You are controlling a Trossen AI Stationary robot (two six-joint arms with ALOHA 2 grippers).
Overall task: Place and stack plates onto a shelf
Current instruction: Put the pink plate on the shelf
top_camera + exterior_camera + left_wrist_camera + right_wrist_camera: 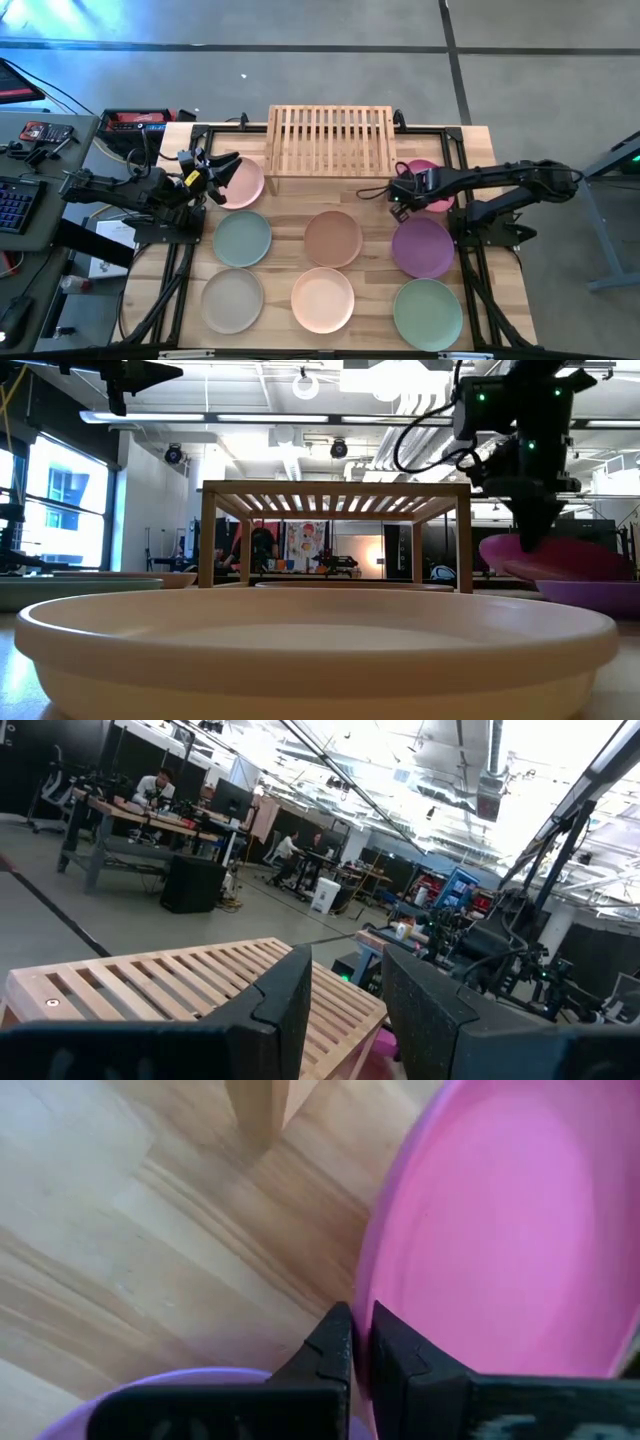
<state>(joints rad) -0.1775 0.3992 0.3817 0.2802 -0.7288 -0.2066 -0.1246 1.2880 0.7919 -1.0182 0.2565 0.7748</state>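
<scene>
The bamboo shelf [330, 140] stands at the table's far edge. Laid flat on the table are the pink [240, 182], sage [242, 238], brown [333, 238], purple [422, 247], grey-beige [232, 300], peach [322, 298] and green [427, 313] plates. The magenta plate [428, 186] lies right of the shelf, and my right gripper [398, 195] is shut on it. My left gripper [222, 168] hovers open above the pink plate's left side, with nothing between its fingers [290, 1005]. My right gripper pinches the magenta plate's rim [362, 1315] between its two fingers, on the side of the plate facing the table's middle. The fingers [330, 1345] come steeply from above, pointing down. In the low view the plate [560, 555] sits raised at the held edge; whether its other side touches the table, I cannot tell.
The purple plate [200, 1380] lies just on the near side of the held plate. The shelf's right front leg [262, 1105] stands close to the right gripper. A desk with a keyboard [15, 200] is beyond the table's left edge.
</scene>
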